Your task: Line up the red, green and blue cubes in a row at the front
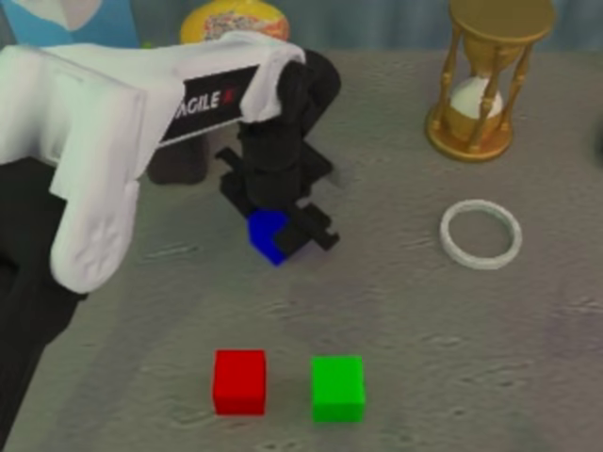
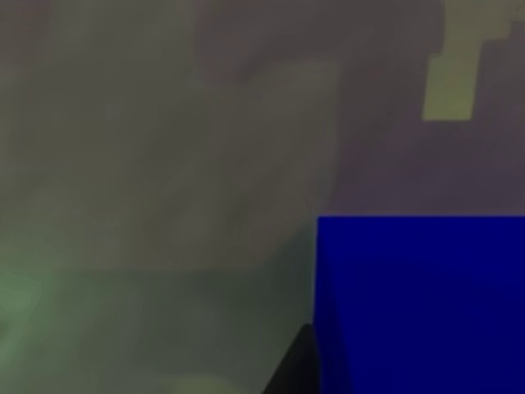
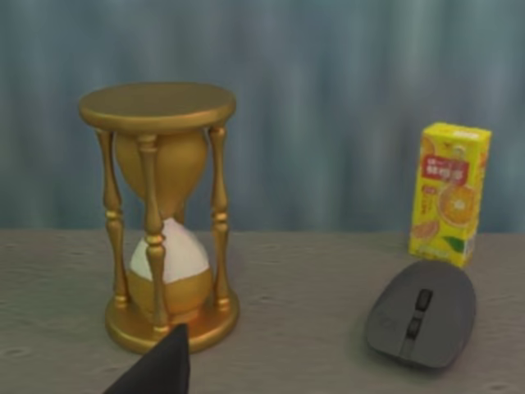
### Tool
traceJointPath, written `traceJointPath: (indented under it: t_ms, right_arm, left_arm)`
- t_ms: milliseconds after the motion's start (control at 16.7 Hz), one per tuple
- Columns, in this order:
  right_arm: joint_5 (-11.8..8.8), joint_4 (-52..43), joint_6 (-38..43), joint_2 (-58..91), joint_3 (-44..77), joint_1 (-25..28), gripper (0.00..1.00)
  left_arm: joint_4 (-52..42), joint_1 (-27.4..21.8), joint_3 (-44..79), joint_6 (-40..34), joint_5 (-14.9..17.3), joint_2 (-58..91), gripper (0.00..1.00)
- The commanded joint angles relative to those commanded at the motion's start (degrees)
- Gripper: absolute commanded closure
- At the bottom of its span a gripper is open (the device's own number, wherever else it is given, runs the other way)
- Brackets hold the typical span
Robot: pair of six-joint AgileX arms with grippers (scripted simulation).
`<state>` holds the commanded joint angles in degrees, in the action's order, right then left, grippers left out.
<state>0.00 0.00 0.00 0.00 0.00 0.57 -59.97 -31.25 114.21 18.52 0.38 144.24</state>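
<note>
Left gripper (image 1: 283, 231) clamped on blue cube (image 1: 268, 235), mid-table, behind red cube (image 1: 239, 381) and green cube (image 1: 338, 387) at front. Risk: grip looks off-centre, cube may twist or slip; careless set-down could knock green. Right arm parked out of top view.

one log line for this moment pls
left gripper: shut on blue cube, mid-table | red cube, green cube: front | right arm: unseen

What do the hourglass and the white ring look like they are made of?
The hourglass looks like polished brass or gilt metal: glossy gold posts and plates around clear glass bulbs holding white sand. The white ring looks like smooth plastic or ceramic, plain white with a faint sheen; the views cannot settle which.
</note>
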Motion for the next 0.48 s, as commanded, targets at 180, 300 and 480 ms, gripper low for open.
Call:
traceJointPath:
  t_ms: [180,300,480]
  right_arm:
    - [0.0,0.0,0.0,0.0,0.0,0.0,0.0]
    - [0.0,0.0,0.0,0.0,0.0,0.0,0.0]
    - [0.0,0.0,0.0,0.0,0.0,0.0,0.0]
  left_arm:
    - [0.0,0.0,0.0,0.0,0.0,0.0,1.0]
    - [0.0,0.0,0.0,0.0,0.0,0.0,1.0]
    - [0.0,0.1,0.0,0.0,0.1,-0.3,1.0]
